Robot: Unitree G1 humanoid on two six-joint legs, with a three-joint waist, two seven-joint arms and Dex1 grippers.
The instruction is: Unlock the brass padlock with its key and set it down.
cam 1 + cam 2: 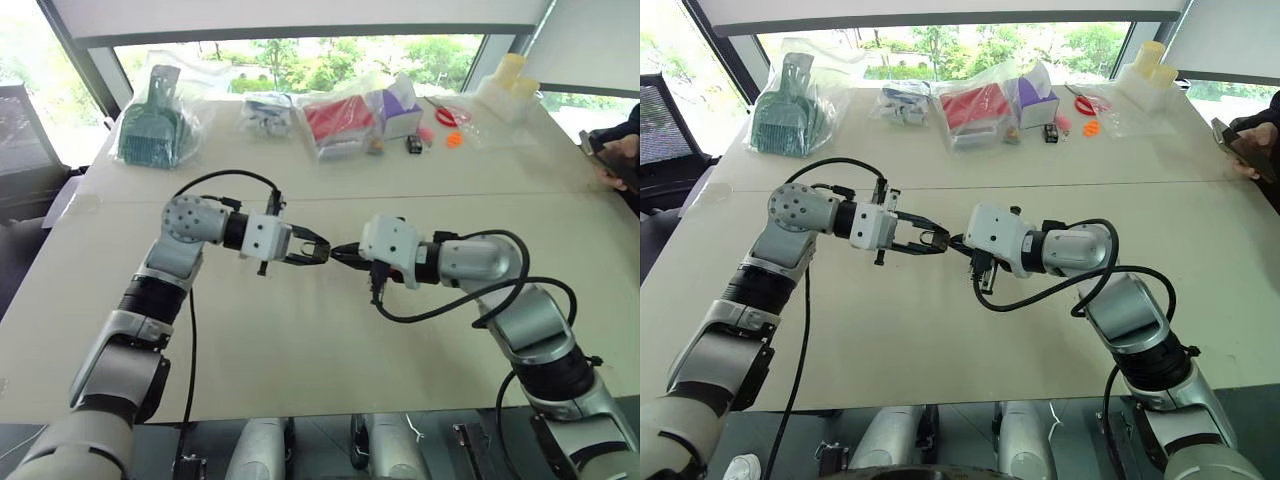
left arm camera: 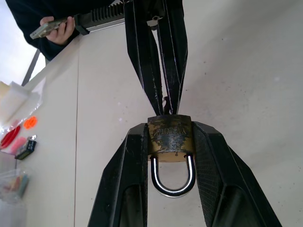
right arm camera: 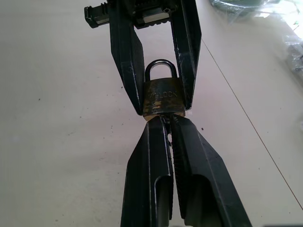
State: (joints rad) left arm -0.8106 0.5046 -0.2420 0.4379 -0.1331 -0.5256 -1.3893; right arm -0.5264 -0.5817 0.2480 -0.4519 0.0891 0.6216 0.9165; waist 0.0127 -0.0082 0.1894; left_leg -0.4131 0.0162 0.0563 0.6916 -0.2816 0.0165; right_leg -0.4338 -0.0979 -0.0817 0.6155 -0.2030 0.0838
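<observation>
So the padlock (image 2: 170, 138) is up in the air over the middle of the table (image 1: 330, 340), pinched by its brass sides between the left gripper's (image 1: 318, 251) two fingers, shackle pointing back toward that wrist. The right gripper (image 1: 343, 254) comes in from 3 o'clock and meets it nose to nose, fingers squeezed together on something thin right at the base of the lock. That's presumably the key, but only a sliver of metal shows between the fingertips (image 3: 163, 124), so I honestly can't make out its shape or how deep it sits. The shackle (image 2: 172, 182) looks seated on both legs in the wrist views. From the head views the lock itself is basically swallowed by the black fingers, just a dark knot where the two grippers meet.

Table is a plain pale tabletop with a seam running across it behind the arms. Along the far edge, 10 to 1 o'clock, there's a row of clear plastic bags: a green dustpan thing (image 1: 152, 125), a red item (image 1: 338, 118), a purple and white box (image 1: 402, 108), plus small orange bits (image 1: 455, 139) and a pile of yellowish cups (image 1: 510, 75); most of the contents are too crinkled over to identify. At 3 o'clock a person's hand (image 1: 622, 152) and dark sleeve are cut off by the frame edge. Big windows behind with trees outside
</observation>
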